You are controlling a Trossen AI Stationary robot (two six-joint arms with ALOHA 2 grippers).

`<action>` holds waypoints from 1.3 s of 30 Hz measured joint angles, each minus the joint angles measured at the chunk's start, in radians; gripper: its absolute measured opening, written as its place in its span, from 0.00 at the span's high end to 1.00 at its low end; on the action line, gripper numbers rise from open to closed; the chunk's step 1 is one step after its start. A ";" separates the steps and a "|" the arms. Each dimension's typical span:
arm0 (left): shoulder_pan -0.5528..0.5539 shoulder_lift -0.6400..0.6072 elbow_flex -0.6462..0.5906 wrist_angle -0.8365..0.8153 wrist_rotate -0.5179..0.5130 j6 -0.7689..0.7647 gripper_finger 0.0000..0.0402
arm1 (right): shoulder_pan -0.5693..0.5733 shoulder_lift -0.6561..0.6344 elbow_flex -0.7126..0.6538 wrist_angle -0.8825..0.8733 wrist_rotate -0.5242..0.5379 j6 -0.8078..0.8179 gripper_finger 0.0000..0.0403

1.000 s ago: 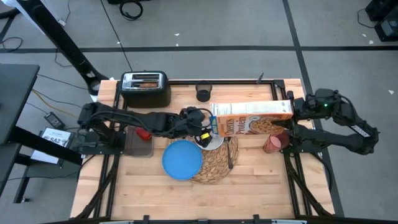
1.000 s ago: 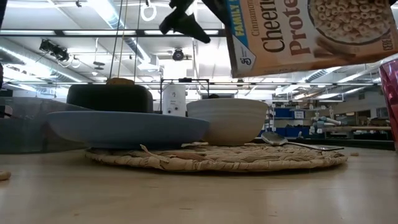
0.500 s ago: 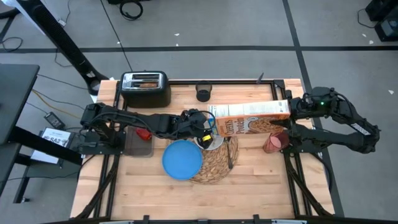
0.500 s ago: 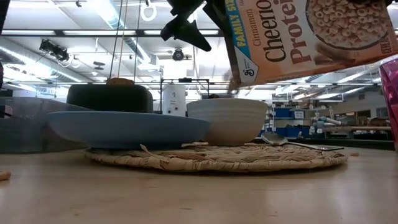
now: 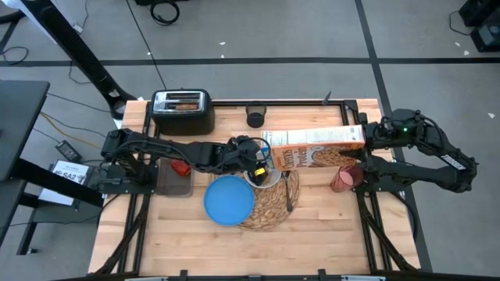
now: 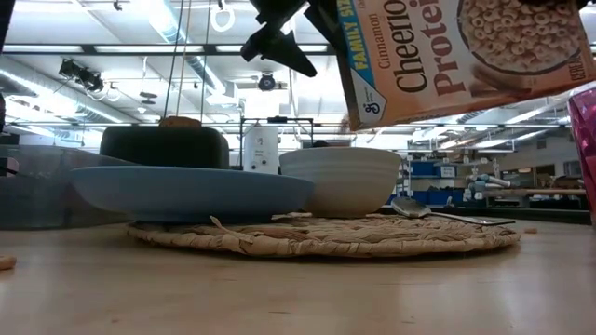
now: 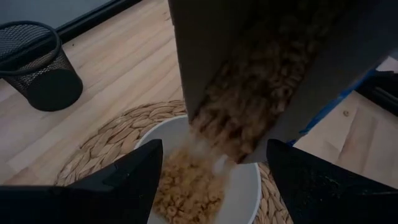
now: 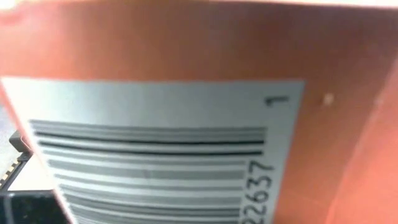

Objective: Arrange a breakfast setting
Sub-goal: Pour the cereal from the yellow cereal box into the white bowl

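A cereal box (image 5: 315, 148) hangs tilted over the white bowl (image 5: 268, 176), its open end down, and cereal falls into the bowl (image 7: 186, 186). My right gripper (image 5: 369, 138) is shut on the box's right end. My left gripper (image 5: 256, 162) is open above the bowl, one finger on either side, touching nothing (image 6: 277, 39). The bowl, the blue plate (image 5: 229, 200) and the dark spoon (image 5: 290, 195) rest on the woven placemat (image 5: 273, 209). The red cup (image 5: 344, 179) stands right of the mat. A toast slice (image 5: 185, 99) sticks out of the toaster. My right gripper holds the cereal box by its closed bottom end (image 5: 358, 139), coming level from the table's right side. The box fills most of the wrist view (image 8: 186, 124), so the fingers barely show. The box is lifted clear and tilted, its open end (image 6: 358, 102) lowest, over the bowl.
The black toaster (image 5: 183, 113) stands at the far left, a small black mesh cup (image 5: 255, 117) at the far middle. A dark tray (image 5: 173, 182) and a small red thing (image 5: 180, 167) lie under the left arm. Bare wood lies along the near edge.
My right gripper has tipped the cereal box further, so that its open end has dropped toward the bowl. Cereal now pours from the box into the bowl. My left gripper has come down slightly.
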 joint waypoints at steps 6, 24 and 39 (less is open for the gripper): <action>0.000 0.000 0.000 0.000 0.008 -0.003 0.27 | 0.000 -0.001 0.000 -0.007 -0.010 -0.005 0.33; 0.000 -0.023 0.002 -0.036 0.033 -0.003 0.27 | 0.000 0.000 -0.001 0.002 -0.019 -0.005 0.33; 0.000 -0.033 0.003 -0.106 0.051 -0.009 0.27 | 0.000 0.001 0.016 -0.042 -0.014 -0.022 0.33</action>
